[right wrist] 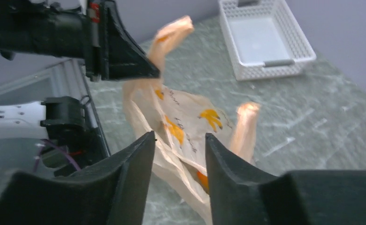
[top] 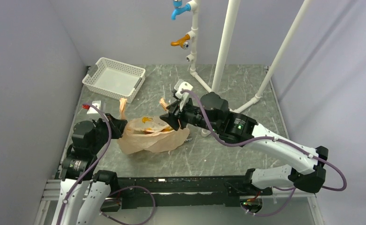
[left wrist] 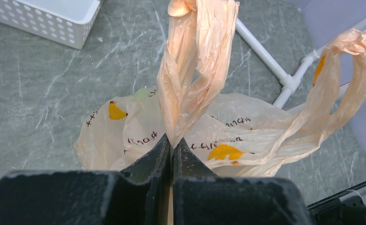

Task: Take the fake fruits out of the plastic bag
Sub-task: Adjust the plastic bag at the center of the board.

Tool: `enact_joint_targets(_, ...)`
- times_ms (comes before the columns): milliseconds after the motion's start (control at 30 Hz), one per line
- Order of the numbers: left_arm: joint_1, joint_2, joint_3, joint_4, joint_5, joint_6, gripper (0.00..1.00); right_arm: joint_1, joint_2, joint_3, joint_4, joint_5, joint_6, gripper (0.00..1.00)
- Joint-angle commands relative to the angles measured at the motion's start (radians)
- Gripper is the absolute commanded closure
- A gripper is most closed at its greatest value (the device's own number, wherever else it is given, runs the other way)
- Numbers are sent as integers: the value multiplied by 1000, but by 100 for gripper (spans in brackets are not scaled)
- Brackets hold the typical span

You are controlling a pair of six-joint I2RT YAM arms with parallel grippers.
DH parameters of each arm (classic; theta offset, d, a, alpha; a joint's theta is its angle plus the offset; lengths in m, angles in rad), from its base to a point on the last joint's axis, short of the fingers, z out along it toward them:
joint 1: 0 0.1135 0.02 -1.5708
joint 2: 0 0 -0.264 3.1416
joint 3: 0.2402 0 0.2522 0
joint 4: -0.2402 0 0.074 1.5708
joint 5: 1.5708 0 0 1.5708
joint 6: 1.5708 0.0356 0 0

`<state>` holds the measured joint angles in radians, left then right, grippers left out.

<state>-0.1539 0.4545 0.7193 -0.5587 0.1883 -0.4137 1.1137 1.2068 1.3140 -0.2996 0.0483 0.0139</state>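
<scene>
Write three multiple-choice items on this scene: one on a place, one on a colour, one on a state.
1. Where on the table is the basket?
A. far left
B. near right
C. centre

2. What colour is the upper tap?
A. orange
B. blue
C. green

3. The left gripper is:
A. open above the basket
B. open and clear of everything
C. shut on a bag handle

Answers:
1 A: the top view shows it by the far left corner.
2 B: it is blue and sits above the orange tap.
3 C: the left wrist view shows the jaws closed with the handle pinched between them.
</scene>
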Motion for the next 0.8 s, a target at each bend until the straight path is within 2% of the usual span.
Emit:
enact_joint_targets(0,5,-51,14,69,-6,1,91,-2,97,48,98,-235,105,69)
enact_joint_targets(100,5,-96,-2,86,-9,4,90,0,183,38,140,-331,216,80)
enact_joint_targets(200,5,-129,-29,109,10,-3,90,1,219,24,136,-288,242,87)
enact_joint_targets(367,5,-167,-53,147,55,-4,89,0,294,67,98,-247,248,88)
enact_joint_targets(700,5,-204,-45,140,53,0,90,0,412,158,56,-148,233,87)
enact_joint_targets(767,5,-207,-37,131,46,2,90,0,424,150,65,-117,219,83)
